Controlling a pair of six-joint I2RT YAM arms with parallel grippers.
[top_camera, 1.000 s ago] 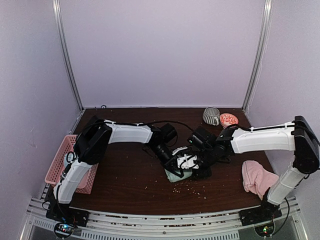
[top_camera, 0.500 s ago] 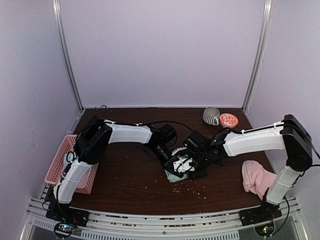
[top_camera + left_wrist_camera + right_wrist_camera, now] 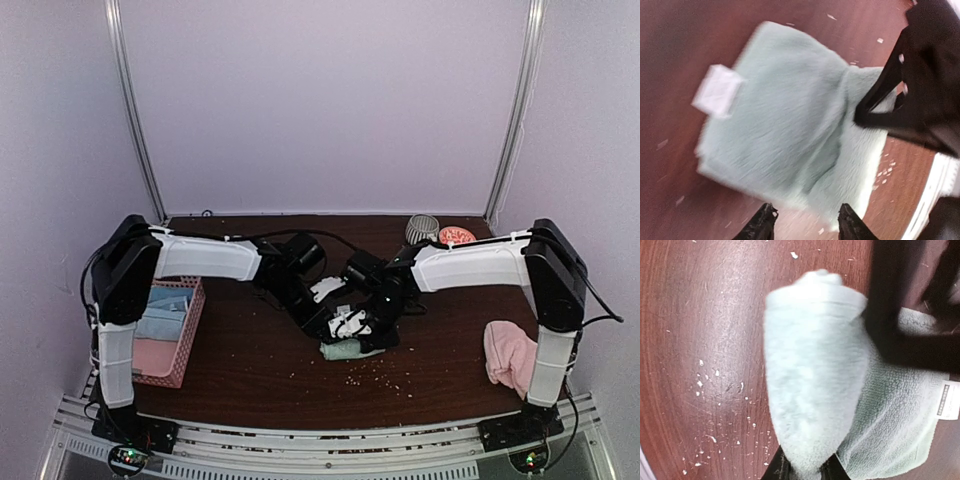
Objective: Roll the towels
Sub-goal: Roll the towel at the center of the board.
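Observation:
The mint green towel (image 3: 344, 349) lies partly rolled on the dark table, with its white label (image 3: 717, 90) on the flat part. My right gripper (image 3: 805, 470) is shut on the thick rolled fold of this towel (image 3: 810, 375). My left gripper (image 3: 805, 227) is open just off the towel's near edge (image 3: 790, 130), with nothing between its fingers. In the top view both grippers, left (image 3: 333, 328) and right (image 3: 366, 335), crowd together over the towel. The pink towel (image 3: 512, 355) lies crumpled at the right front, away from both grippers.
A pink basket (image 3: 190, 320) at the left edge holds a pale blue cloth (image 3: 165, 310). A striped mug (image 3: 421, 229) and a small red-patterned bowl (image 3: 457, 236) stand at the back right. Pale crumbs (image 3: 382, 375) are scattered in front of the green towel.
My left gripper has opened and let go of the green towel. My right gripper has closed on the rolled fold. Both wrists have shifted left, and the left arm has swung off the basket.

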